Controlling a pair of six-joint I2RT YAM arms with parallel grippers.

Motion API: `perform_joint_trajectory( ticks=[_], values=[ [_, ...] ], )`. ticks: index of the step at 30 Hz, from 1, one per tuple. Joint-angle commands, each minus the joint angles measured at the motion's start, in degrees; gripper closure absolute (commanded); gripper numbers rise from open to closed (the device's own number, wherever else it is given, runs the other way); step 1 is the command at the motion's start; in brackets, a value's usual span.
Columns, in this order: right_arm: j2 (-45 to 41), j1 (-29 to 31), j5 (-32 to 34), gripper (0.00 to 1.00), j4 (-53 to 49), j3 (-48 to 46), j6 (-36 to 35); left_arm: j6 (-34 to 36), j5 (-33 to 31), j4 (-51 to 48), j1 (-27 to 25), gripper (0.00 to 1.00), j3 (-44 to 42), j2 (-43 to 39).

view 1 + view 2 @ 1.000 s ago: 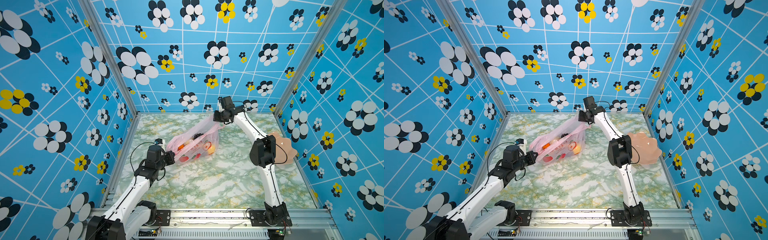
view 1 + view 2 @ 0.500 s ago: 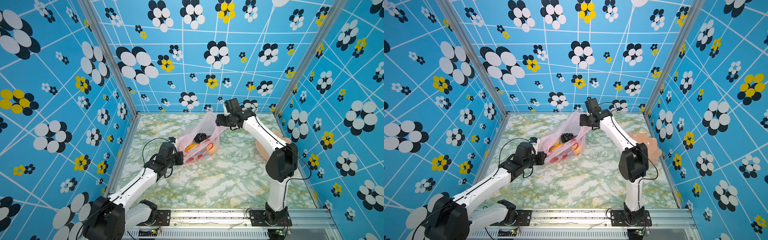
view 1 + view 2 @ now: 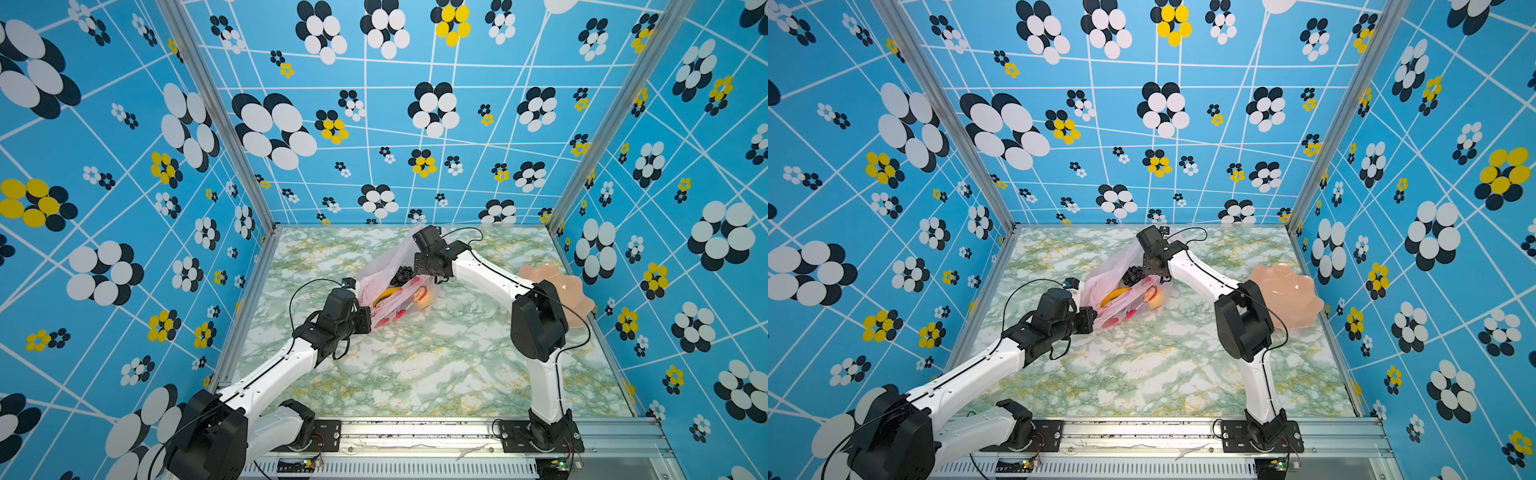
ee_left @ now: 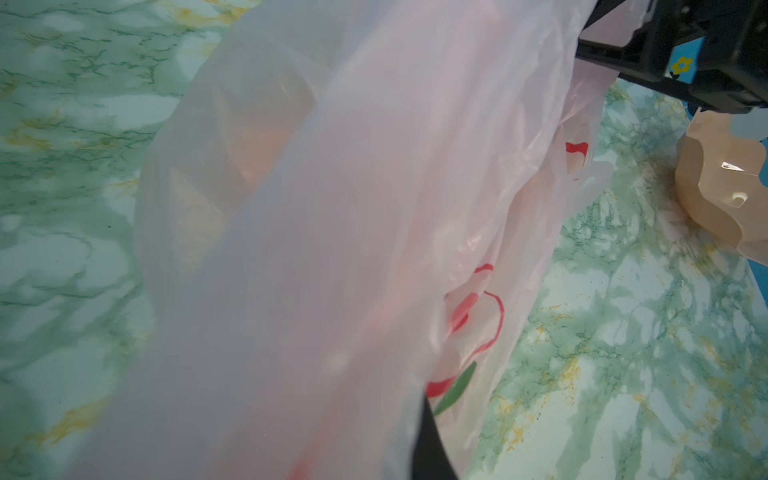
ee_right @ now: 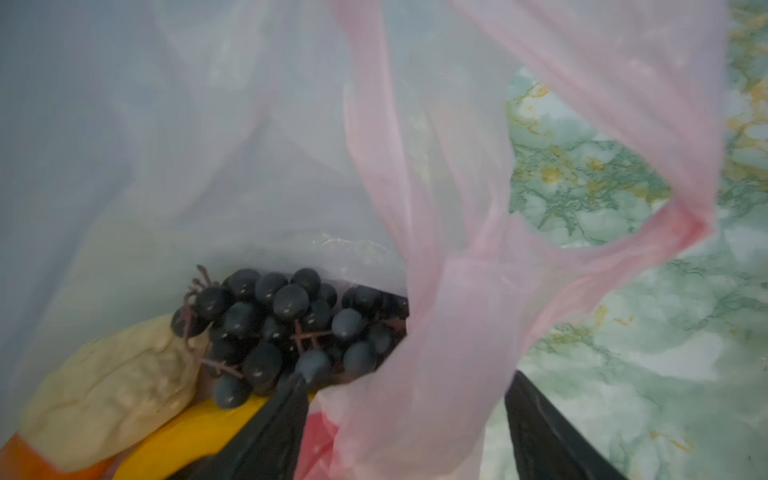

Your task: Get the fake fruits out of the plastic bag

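The fake fruits (image 3: 1116,296) are all inside the plastic bag (image 3: 388,266). In both top views the bag lies on the desk (image 3: 415,365), a little behind the middle. The right wrist view looks into its open mouth. A dark grape bunch (image 5: 282,328) lies on top, and a pale piece (image 5: 112,395) touches it on one side. A yellow banana (image 5: 195,432) is under the grapes, and a bit of an orange (image 5: 25,457) shows at the picture's edge. In a top view a round yellow-orange fruit (image 3: 426,300) shows through the thin pink film at the right end of the bag.

The left gripper (image 3: 366,321) is closed on the near left end of the bag. In the left wrist view the film stretches away from it over most of the picture, and only one dark finger (image 4: 428,449) shows under the plastic.

The right gripper (image 5: 409,374) is at the far end of the bag, at the mouth. Its two fingers (image 5: 266,432) stand wide apart, so it is open. A pink loop handle (image 5: 685,224) and some film hang between them. One fingertip is just beside the grapes.

A peach scalloped bowl (image 3: 557,286) stands near the right edge of the desk. It is partly behind the right arm (image 3: 536,324) and well apart from the bag.
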Motion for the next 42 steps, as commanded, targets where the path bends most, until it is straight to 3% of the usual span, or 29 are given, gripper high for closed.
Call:
perform_joint_trajectory(
  ticks=[1,3,6,10,12,16,19,25,31,33,37,39,42],
  values=[
    [4.81,-0.53,5.19,0.24,-4.09,7.23,2.85,-0.99,-1.26,0.23,-0.30,1.00,-1.10,-1.33],
    [5.67,-0.90,6.36,0.38,-4.36,8.05,2.39,-1.39,-3.07,-0.85,-0.31,1.00,-0.92,-1.44],
    [1.82,-1.01,5.23,0.75,-1.66,3.64,0.65,-2.34,-8.16,-6.13,0.04,1.00,0.41,-1.14],
    [-11.66,-1.18,-3.94,0.92,11.42,-12.03,-0.74,-3.78,-5.83,-4.80,2.85,1.00,-1.27,-2.30],
    [-17.37,-2.23,-12.31,1.00,19.38,-21.36,-1.07,-5.07,-4.87,-5.26,5.05,1.00,-1.68,-2.65],
    [-23.97,-6.29,-27.13,1.00,37.79,-38.88,2.04,-8.69,2.06,-0.96,12.73,1.00,-6.39,-4.86],
    [-24.72,-8.60,-32.01,1.00,47.37,-49.45,4.46,-10.15,6.72,1.49,17.46,1.00,-10.09,-6.08],
    [-21.49,-9.43,-29.59,1.00,51.45,-58.59,8.95,-9.82,9.38,0.91,17.94,1.00,-12.05,-5.12],
    [-23.04,-9.45,-25.97,1.00,50.27,-59.29,8.21,-9.55,5.36,-5.21,17.50,1.00,-10.74,-7.66],
    [-22.82,-9.41,-26.57,1.00,48.93,-57.46,6.63,-8.92,4.77,-7.65,16.75,0.88,-9.19,-8.07],
    [-21.43,-9.51,-25.58,1.00,44.51,-52.41,3.41,-7.18,-3.89,-15.32,11.10,0.48,-2.70,-10.42],
    [-20.79,-9.54,-24.04,1.00,41.20,-49.48,1.42,-5.00,-11.17,-19.15,6.30,0.37,1.63,-10.40],
    [-20.04,-9.54,-23.39,1.00,38.33,-45.83,-1.23,-0.40,-21.22,-25.12,-0.42,0.28,9.43,-6.31]
  ],
)
